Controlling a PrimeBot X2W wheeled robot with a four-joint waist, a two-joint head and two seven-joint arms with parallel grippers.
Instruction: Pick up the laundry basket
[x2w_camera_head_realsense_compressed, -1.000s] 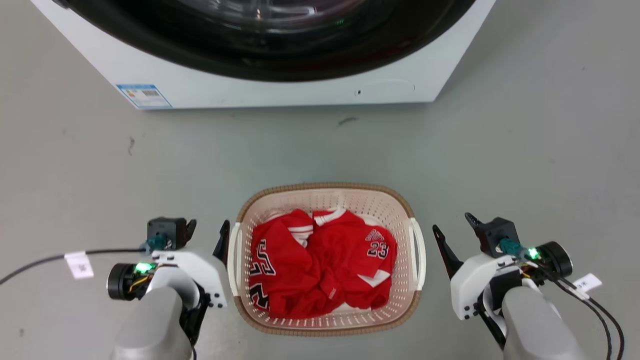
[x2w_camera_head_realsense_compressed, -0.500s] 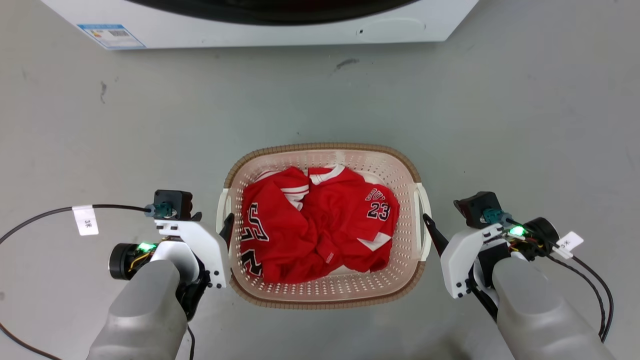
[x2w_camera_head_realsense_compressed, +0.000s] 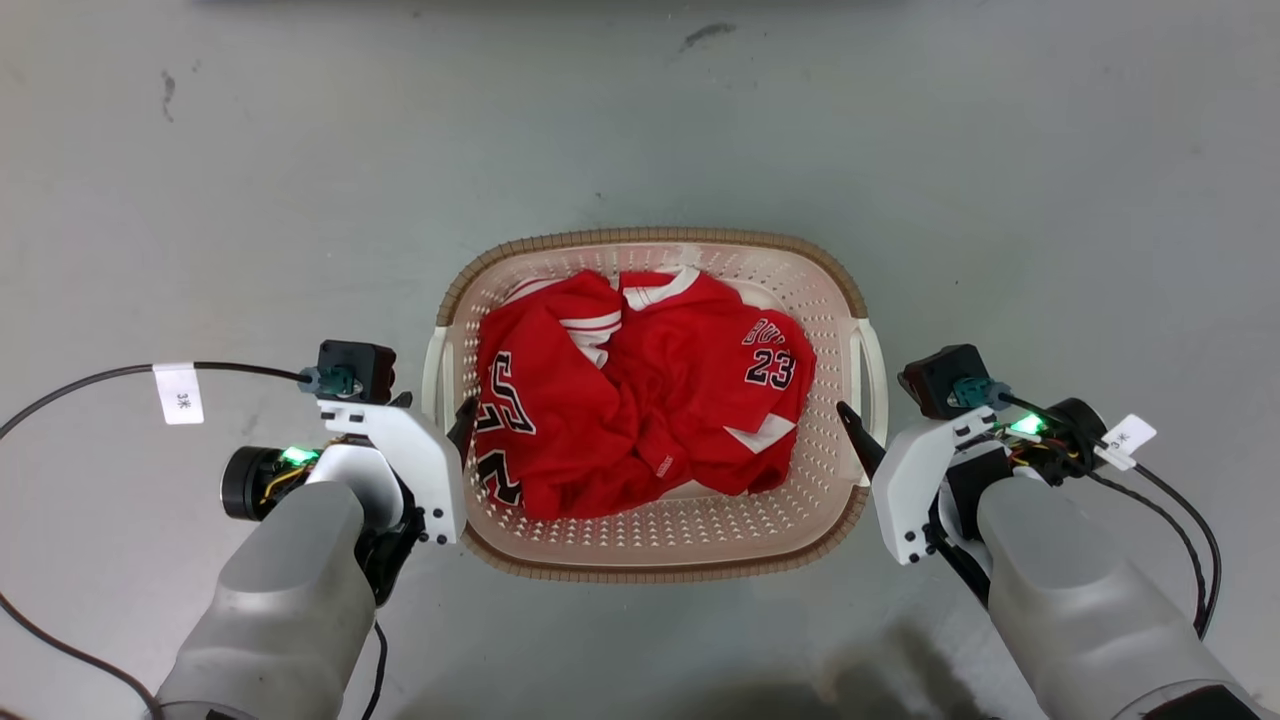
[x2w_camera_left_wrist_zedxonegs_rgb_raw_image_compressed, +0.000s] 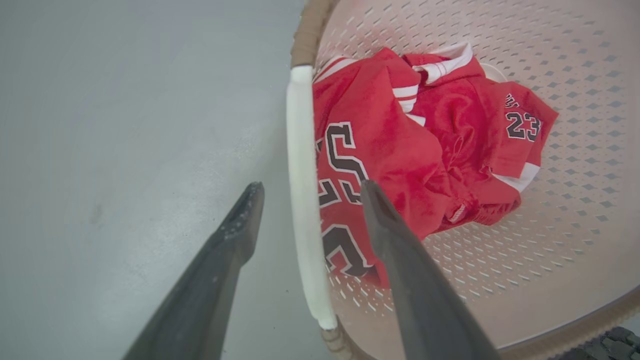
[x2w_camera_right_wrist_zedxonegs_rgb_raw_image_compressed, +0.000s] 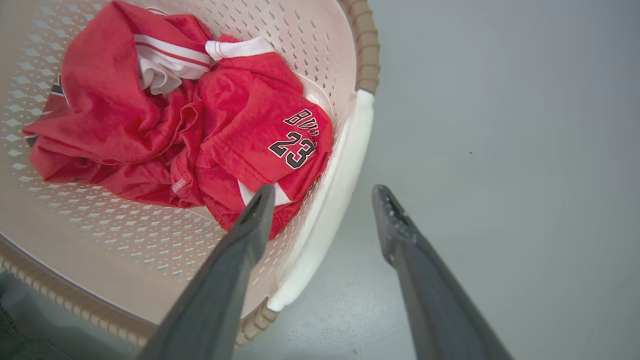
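Closing in since a second ago, my left gripper and right gripper now straddle, fingers apart, the white handles of the laundry basket. Clamping comes next, I judge.

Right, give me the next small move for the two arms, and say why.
Probably close both together: the left pincer stands open astride the left handle of the laundry basket, the right pincer open astride its right handle. Neither grips yet, so lifting now would leave the basket behind.
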